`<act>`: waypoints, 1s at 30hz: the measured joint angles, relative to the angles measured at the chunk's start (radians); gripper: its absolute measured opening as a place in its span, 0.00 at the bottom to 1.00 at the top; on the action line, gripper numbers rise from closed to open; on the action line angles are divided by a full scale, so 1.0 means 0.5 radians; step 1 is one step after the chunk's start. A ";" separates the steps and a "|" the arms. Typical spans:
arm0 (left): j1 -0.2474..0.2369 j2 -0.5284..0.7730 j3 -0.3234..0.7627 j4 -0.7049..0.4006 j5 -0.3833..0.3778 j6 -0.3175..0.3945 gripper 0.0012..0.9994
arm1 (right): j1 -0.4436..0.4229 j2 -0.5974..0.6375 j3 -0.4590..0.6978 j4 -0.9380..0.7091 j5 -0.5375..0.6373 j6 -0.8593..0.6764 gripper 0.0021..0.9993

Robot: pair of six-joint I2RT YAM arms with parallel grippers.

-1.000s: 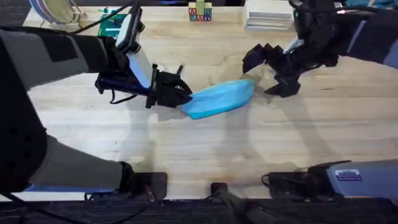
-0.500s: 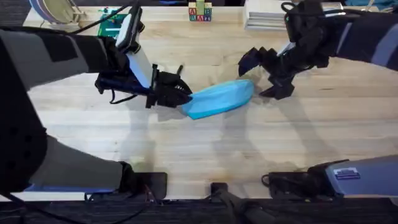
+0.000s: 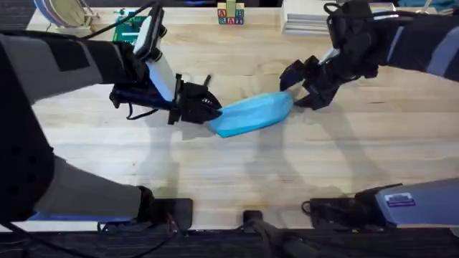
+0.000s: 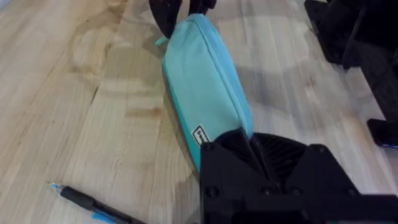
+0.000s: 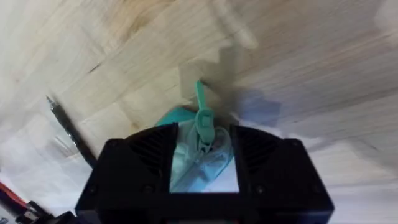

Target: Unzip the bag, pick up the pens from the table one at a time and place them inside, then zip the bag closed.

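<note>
Still on the unzip step: left pincer (image 3: pixel 209 109) clamps the pencil pouch (image 3: pixel 252 112) mid-bench, right pincer (image 5: pixel 204 152) open around the zipper pull (image 5: pixel 203 112). Next it needs to pinch and drag.

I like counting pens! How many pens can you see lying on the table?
2 at most. One pen with blue trim lies on the table beside the bag. A dark pen also lies near the bag; it may be the same one. Others may be hidden.

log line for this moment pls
left hand: shut on bag end | right hand: open around zipper pull | pen: on table
</note>
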 joint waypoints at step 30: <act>0.000 0.000 0.000 0.000 0.000 -0.001 0.04 | 0.002 -0.004 0.023 0.016 -0.036 -0.012 0.03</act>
